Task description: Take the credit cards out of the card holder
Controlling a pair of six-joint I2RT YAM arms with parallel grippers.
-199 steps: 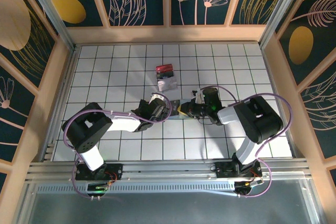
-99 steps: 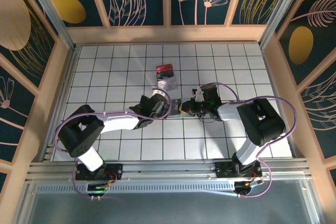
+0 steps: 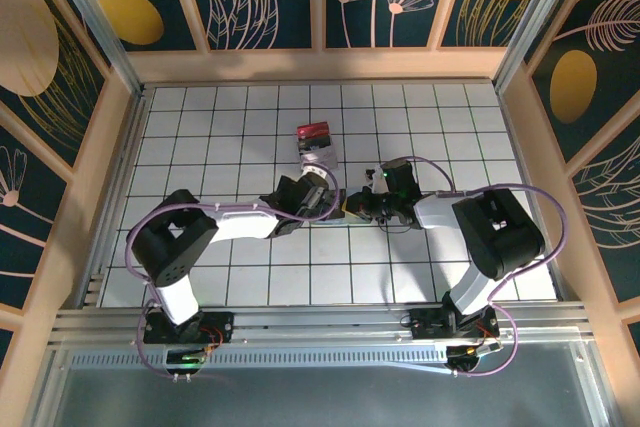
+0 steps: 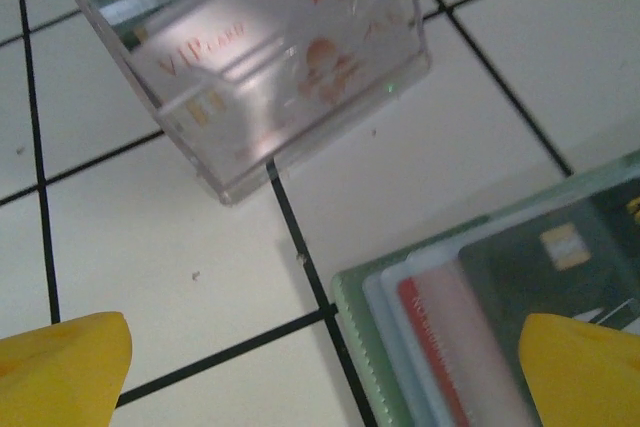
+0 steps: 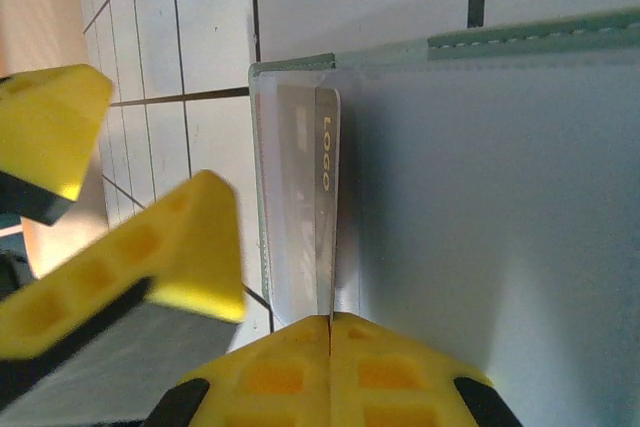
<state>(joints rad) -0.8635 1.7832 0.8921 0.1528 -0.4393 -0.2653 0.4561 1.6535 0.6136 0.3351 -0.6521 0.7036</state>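
The card holder (image 5: pixel 500 197) is a pale grey-green folder standing open on the tiles, between the two grippers (image 3: pixel 340 203). My right gripper (image 5: pixel 330 322) is shut on the near edge of one leaf, holding it upright. A credit card (image 5: pixel 326 162) marked "LOGO" sits in a clear pocket beside that leaf. In the left wrist view the holder's green edge (image 4: pixel 360 347) lies at the lower right, with a red-and-pinkish credit card (image 4: pixel 450 337) and a dark one tucked in the pockets. My left gripper (image 4: pixel 320 377) hangs open just over that edge, and nothing is between its fingers (image 4: pixel 60 367).
A clear box (image 4: pixel 270 77) with a red top and printed cards inside stands on the tiles just beyond the holder (image 3: pixel 317 147). The left gripper's yellow fingers (image 5: pixel 150 257) are close beside the holder. Wooden walls ring the white tiled table (image 3: pixel 200 127).
The left arm has reached further right and forward, bringing its open gripper up to the holder's edge. The right gripper has kept its grip on the holder and barely moved.
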